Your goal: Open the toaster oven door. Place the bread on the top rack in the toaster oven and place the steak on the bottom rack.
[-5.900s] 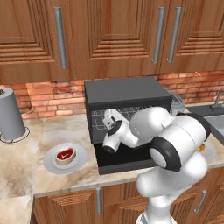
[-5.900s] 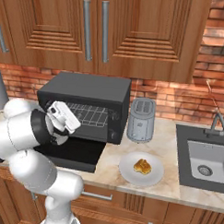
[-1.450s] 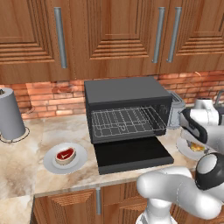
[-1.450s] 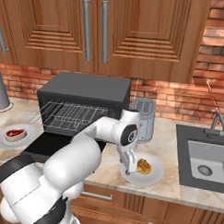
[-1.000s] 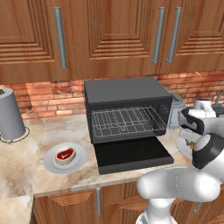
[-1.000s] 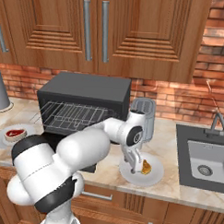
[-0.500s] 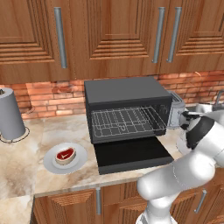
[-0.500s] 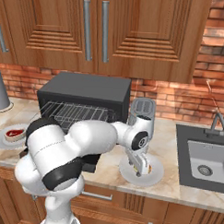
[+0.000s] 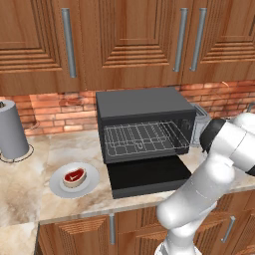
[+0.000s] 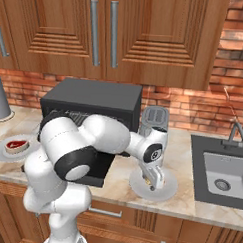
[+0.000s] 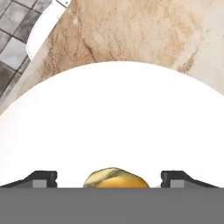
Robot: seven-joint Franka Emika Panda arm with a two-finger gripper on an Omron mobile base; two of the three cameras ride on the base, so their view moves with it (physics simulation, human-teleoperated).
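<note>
- Hand view is showing the bread (image 11: 115, 177), a golden-brown piece, lying on a white plate (image 11: 113, 118) right between the two dark fingertips (image 11: 43, 178) of the pincer (image 11: 109, 179).
- Pincer jaws are standing spread wide on either side of the bread, not pressing on it as far as I can see.
- Right base view is showing the pincer (image 10: 155, 181) reaching down onto that plate (image 10: 140, 187), which is sitting on the desk (image 10: 190, 196) just in front of a small silver toaster (image 10: 153, 121).
- Left base view is showing the toaster oven (image 9: 142, 124) with the toaster oven door (image 9: 147, 177) lying open and flat, and the wire racks (image 9: 144, 139) showing inside.
- Further left, the steak (image 9: 74, 177) is resting on its own plate (image 9: 57, 187), well apart from the arm.
- A grey paper towel roll is standing at the far left by the brick wall (image 9: 55, 112).
</note>
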